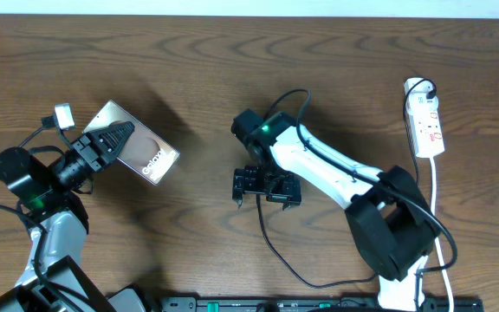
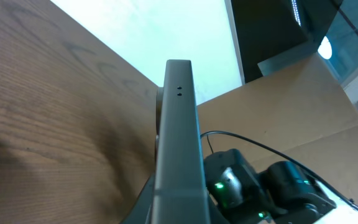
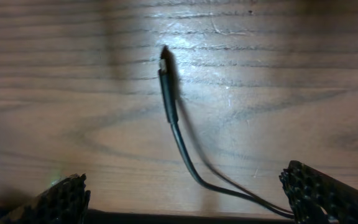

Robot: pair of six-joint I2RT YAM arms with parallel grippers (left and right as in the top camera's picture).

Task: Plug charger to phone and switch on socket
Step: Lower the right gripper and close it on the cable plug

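Observation:
My left gripper [image 1: 121, 135] is shut on one end of the phone [image 1: 145, 149], a pinkish-bronze slab with a white lettered label at its far end. In the left wrist view the phone [image 2: 179, 124] shows edge-on, with two small holes near its top. My right gripper [image 1: 265, 191] hangs open over the table's middle, pointing down. The charger [image 3: 169, 109], a thin black cable, lies on the wood between the open fingers [image 3: 64, 199], touching neither. Its plug tip [image 3: 163, 64] points away from the gripper. The socket [image 1: 427, 121], a white power strip, lies at the far right with a black plug in it.
The charger cable [image 1: 271, 247] trails from under the right gripper toward the front edge, then right. The strip's white cord [image 1: 438, 208] runs down the right side past the right arm's base [image 1: 392, 234]. A small white camera [image 1: 62, 115] sits on the left arm's wrist.

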